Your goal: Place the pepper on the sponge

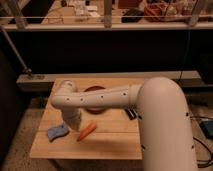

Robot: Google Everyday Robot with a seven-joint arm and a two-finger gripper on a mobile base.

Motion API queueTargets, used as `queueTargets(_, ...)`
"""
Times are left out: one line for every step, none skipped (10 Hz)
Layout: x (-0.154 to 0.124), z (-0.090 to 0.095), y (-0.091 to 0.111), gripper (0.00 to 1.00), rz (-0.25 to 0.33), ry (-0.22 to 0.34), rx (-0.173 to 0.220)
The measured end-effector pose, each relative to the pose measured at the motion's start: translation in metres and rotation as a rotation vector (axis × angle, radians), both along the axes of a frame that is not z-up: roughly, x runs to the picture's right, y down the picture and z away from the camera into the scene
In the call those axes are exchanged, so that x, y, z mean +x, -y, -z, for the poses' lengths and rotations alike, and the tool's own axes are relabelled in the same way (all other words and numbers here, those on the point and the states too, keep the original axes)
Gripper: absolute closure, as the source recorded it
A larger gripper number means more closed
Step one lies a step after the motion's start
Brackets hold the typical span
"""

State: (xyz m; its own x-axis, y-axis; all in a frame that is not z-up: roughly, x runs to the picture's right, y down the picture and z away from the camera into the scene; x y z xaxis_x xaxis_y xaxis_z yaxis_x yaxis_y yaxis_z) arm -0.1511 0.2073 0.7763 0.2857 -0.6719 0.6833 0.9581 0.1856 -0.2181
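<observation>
The orange-red pepper (86, 131) lies flat on the wooden table (110, 142), pointing up to the right. The light-blue sponge (56, 132) rests just left of it, a small gap apart. My gripper (73, 121) hangs down from the white arm's wrist, above the table between the sponge and the pepper and slightly behind both. It does not touch the pepper; whether it touches the sponge I cannot tell.
A dark red round plate (95, 106) sits at the table's back middle, mostly hidden by my forearm (100, 98). A small dark object (130, 114) lies right of the plate. A railing and a dark counter run behind the table.
</observation>
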Motion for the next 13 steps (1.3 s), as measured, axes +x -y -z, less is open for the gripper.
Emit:
queueTargets(0.002, 0.000, 0.000, 0.69, -0.001, -0.002, -0.002)
queueTargets(0.006, 0.000, 0.000, 0.69, -0.004, -0.007, -0.002)
queueTargets(0.010, 0.000, 0.001, 0.69, -0.006, -0.008, -0.002)
queueTargets(0.009, 0.000, 0.001, 0.69, -0.004, -0.007, -0.002)
queueTargets(0.008, 0.001, 0.001, 0.69, -0.001, -0.006, -0.004)
queueTargets(0.011, 0.001, 0.001, 0.69, -0.002, -0.010, -0.003)
queueTargets(0.014, 0.001, 0.002, 0.69, -0.003, -0.013, -0.003)
queueTargets(0.013, 0.001, 0.001, 0.69, -0.001, -0.012, -0.003)
queueTargets(0.014, 0.001, 0.001, 0.69, 0.000, -0.012, -0.003)
queueTargets(0.014, 0.002, 0.002, 0.69, 0.000, -0.013, -0.002)
queueTargets(0.014, 0.002, 0.002, 0.69, 0.002, -0.013, -0.002)
queueTargets(0.015, 0.002, 0.002, 0.69, 0.004, -0.014, -0.001)
queueTargets(0.015, 0.003, 0.003, 0.69, 0.005, -0.015, 0.001)
